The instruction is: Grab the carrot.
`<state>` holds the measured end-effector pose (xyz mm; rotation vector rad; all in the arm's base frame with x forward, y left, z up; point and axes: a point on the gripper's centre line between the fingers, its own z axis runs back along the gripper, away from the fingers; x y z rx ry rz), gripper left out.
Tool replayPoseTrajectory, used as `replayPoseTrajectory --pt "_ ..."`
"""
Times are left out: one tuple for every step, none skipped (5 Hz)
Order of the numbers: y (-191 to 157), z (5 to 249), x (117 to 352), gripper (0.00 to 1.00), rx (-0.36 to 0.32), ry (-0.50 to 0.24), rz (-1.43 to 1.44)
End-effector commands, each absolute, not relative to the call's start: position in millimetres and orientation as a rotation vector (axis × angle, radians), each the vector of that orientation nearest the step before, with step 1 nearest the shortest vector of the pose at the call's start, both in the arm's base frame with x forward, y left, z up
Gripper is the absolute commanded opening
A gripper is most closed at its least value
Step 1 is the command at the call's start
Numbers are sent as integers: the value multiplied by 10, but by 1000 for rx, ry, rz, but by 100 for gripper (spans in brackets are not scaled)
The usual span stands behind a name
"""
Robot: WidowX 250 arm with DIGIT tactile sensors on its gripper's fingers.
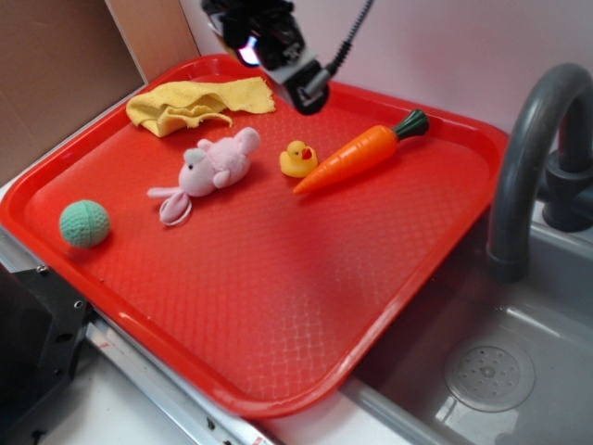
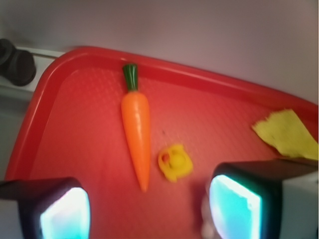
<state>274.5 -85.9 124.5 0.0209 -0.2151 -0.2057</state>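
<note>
The orange carrot point(image 1: 357, 157) with a dark green stub lies flat on the red tray point(image 1: 278, 352) at the back right, tip pointing toward the small yellow duck point(image 1: 297, 159). In the wrist view the carrot point(image 2: 136, 128) lies ahead of the jaws, its tip near the duck point(image 2: 175, 162). My gripper point(image 1: 310, 93) hangs high above the tray's back edge, left of the carrot's top, and touches nothing. In the wrist view the gripper point(image 2: 149, 211) is open and empty, with wide space between its fingers.
A yellow cloth point(image 1: 195, 104) lies at the tray's back left. A pink plush animal point(image 1: 211, 169) lies left of the duck, and a green ball point(image 1: 84, 223) sits near the left rim. A grey faucet point(image 1: 528, 158) and sink point(image 1: 482, 371) stand to the right.
</note>
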Motion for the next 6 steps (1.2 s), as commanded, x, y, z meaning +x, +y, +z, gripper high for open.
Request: replayPoseTrajectory --pt "-979 1058 3128 100 18 -238 -238" --pt "-994 886 3236 100 9 -217 -260" --pt "-995 711 3299 100 -28 -201 -280" --pt "-961 542 3344 100 -6 -145 -274" --pt "-954 411 3356 100 -19 -119 -272" --pt "-1007 297 3382 100 -30 -89 -307"
